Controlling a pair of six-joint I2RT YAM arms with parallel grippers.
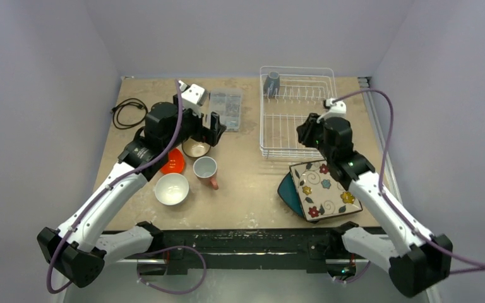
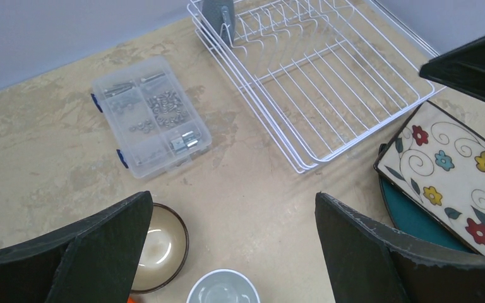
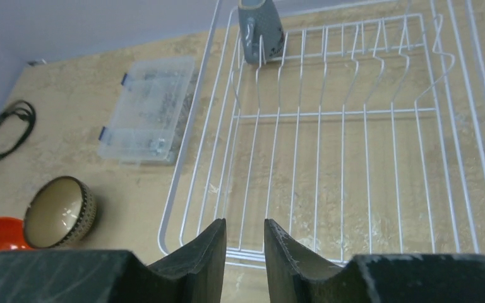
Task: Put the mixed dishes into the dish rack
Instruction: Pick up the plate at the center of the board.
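While my left jaws hang spread wide over the brown glazed bowl (image 2: 161, 246) on the surface (image 1: 252, 189), my right jaws hover nearly together, empty, above the white wire dish rack (image 3: 328, 113) holding one grey-blue mug (image 3: 260, 28). I'd straddle the bowl's rim squarely before closing.

Mug (image 1: 272, 82) in dish rack (image 1: 261, 113), far-left corner (plates (image 1: 325, 189) before it)

Wire dish rack (image 1: 297, 117) white, ceramic mug (image 1: 272, 82) grey-blue. Square cream plate (image 1: 326, 189) has red, yellow and teal flowers with dark swirls; round plate (image 1: 285, 188) dark teal. Glossy bowl (image 1: 174, 163) orange, round bowl (image 1: 171, 188) white, brown bowl (image 1: 196, 149) cream inside, salmon-pink mug (image 1: 206, 169) pale inside, tabletop (image 1: 246, 189) mottled beige.
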